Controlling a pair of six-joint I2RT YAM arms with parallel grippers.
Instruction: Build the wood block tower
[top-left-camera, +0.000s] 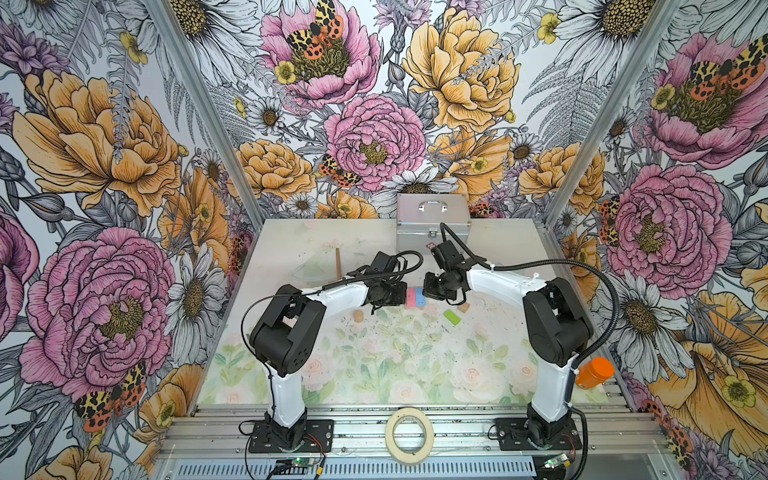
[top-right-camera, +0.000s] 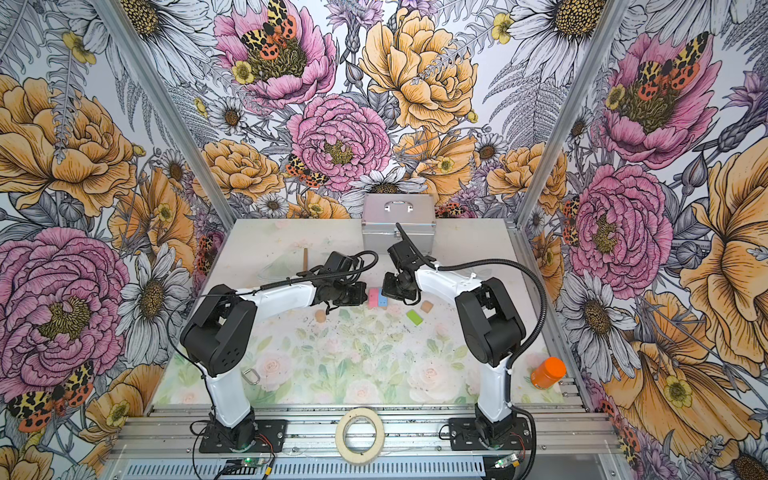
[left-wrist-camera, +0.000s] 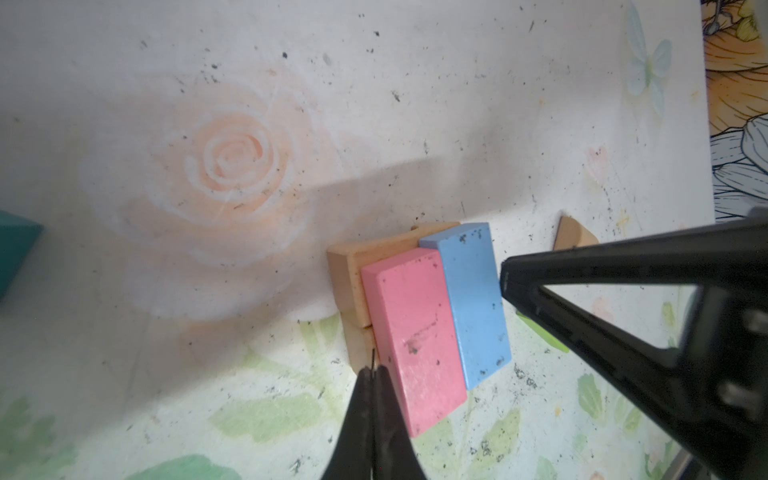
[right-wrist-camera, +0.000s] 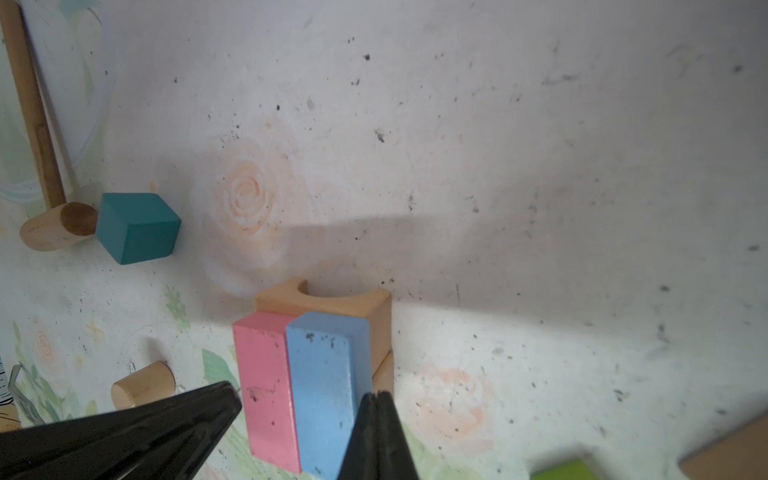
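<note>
A pink brick and a light blue brick lie side by side on tan blocks, one an arch block; this low stack is the tower. My left gripper is shut and empty, its tips at the pink brick's outer side. From the other side my right gripper is also shut and empty, with its tips against the blue brick. Loose on the mat lie a green brick, a tan block, a tan cylinder and a teal cube.
A T-shaped wooden stick lies behind the left arm, beside the teal cube. A silver case stands at the back wall. An orange bottle sits at the front right, a tape roll on the front rail.
</note>
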